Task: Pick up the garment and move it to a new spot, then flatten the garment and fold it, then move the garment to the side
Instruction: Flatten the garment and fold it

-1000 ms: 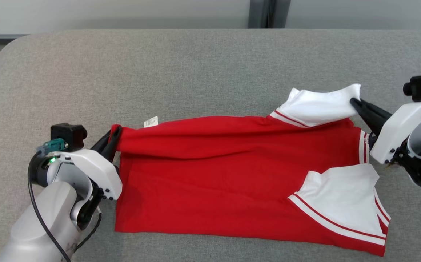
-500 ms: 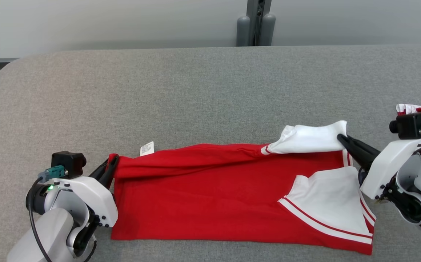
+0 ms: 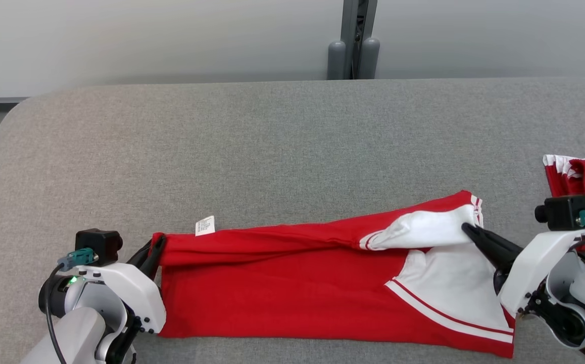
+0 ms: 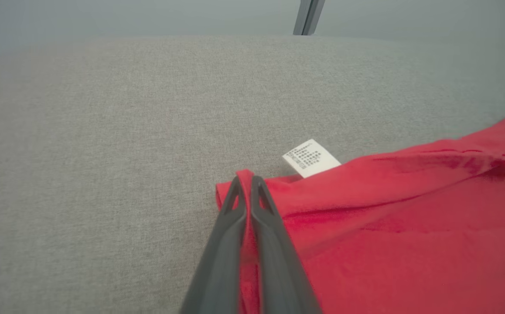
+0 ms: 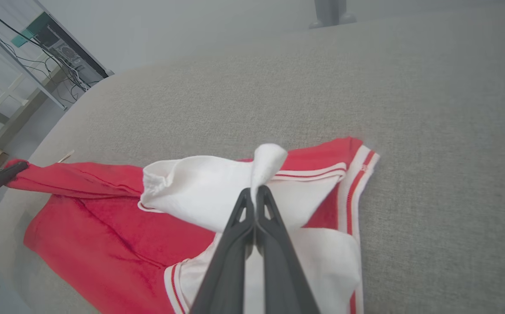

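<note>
**Both hands pinch the red garment, open counter beyond**

The grey fabric-covered counter (image 3: 272, 141) runs wide and bare ahead of both hands, out to its far edge below the pale wall. Its rounded corner lies outward of and beyond the left hand. The red garment (image 3: 272, 303) is stretched between the two hands, close to the counter's near edge. Its far long edge is lifted and rolled into a ridge running from one hand to the other, while its near edge lies flat on the surface. A second red-and-white cloth (image 3: 575, 174) sits bunched just beyond the right hand, apart from the garment. The right hand (image 3: 467, 228) is closed on the tip of the white upper sleeve (image 3: 419, 230), which drapes over toward the left hand. The white lower sleeve (image 3: 454, 288) lies flat beside its fingers. The left hand (image 3: 157, 243) is clamped on the garment's red corner. A small white care label (image 3: 204, 225) sticks out from the rolled edge, just past the left hand's fingertips.
</note>
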Controlling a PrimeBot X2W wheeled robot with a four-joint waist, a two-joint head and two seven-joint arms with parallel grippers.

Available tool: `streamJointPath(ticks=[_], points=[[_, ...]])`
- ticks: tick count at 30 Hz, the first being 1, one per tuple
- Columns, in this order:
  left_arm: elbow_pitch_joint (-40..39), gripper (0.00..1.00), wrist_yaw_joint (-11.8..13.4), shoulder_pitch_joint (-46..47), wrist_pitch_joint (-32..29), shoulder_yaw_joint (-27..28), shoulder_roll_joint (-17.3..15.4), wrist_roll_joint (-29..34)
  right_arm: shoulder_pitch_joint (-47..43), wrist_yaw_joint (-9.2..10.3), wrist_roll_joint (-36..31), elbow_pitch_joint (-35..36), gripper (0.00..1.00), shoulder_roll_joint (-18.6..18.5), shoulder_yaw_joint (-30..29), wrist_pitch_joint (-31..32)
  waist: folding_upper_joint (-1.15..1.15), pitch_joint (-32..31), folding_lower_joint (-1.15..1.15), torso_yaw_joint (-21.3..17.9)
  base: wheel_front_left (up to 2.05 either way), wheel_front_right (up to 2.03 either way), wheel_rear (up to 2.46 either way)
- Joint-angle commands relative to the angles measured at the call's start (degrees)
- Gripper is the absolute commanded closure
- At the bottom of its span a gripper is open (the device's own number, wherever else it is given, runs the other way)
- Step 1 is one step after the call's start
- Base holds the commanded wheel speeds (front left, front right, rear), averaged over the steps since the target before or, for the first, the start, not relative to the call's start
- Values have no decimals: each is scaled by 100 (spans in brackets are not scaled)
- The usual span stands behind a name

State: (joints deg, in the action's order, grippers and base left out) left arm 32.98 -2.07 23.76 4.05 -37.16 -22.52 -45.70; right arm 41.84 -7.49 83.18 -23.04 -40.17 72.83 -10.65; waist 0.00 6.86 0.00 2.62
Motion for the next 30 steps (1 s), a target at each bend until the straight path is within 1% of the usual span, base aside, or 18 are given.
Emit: streamJointPath(ticks=[1, 6, 8, 13, 14, 15, 16, 17, 18, 19, 20, 30], points=[[-46, 100, 59, -46, -20, -1, -17, -12, -107, 0, 45, 45, 100, -48, 5, -63, 0, -27, 0, -4, 0, 0, 0], [-71, 100, 88, -133, -50, -24, -59, -39, -288, 0, 92, 122, 100, -101, 14, -72, 0, -79, 0, -23, 0, 0, 0], [-128, 100, 123, -183, -84, -31, -64, -70, -367, -1, 74, 62, 100, -85, 19, -42, 0, -102, 0, -37, 0, 0, 0], [-110, 100, 100, -233, -134, -46, -88, -104, -400, -1, 21, -31, 100, -29, 26, -16, 0, -109, 0, -31, 0, 0, 0], [-92, 97, 116, -237, -159, -41, -80, -133, -420, -1, 19, -74, 100, -26, 24, 2, 0, -111, 0, -25, 0, 0, 0], [-76, 87, 132, -236, -196, -43, -70, -152, -448, 0, 30, -111, 96, -17, 27, 27, 0, -111, 0, -18, 0, 0, 0], [-69, 62, 131, -227, -213, -44, -63, -163, -473, 0, 43, -132, 82, -7, 29, 50, 0, -112, 0, -10, 0, 0, 0], [-53, 22, 140, -229, -229, -51, -56, -177, -494, -1, 57, -146, 59, 7, 31, 61, 0, -113, 0, -4, 0, 0, 0], [-18, 9, 140, -246, -276, -65, -41, -202, -511, 0, 81, -160, 41, 23, 34, 99, 0, -115, 0, 2, 0, 0, 0], [0, 0, 135, -256, -292, -79, -35, -198, -514, 0, 88, -171, 7, 34, 37, 116, 0, -118, 0, 5, 0, 0, 0], [11, 0, 133, -254, -309, -82, -35, -202, -509, 0, 98, -180, 0, 42, 36, 139, 0, -119, 0, 6, 0, 0, 0], [113, 0, 137, -323, -310, -116, -57, -263, -720, 0, 130, -69, 0, 4, 45, 323, 0, -186, 0, -12, 0, 0, 0]])
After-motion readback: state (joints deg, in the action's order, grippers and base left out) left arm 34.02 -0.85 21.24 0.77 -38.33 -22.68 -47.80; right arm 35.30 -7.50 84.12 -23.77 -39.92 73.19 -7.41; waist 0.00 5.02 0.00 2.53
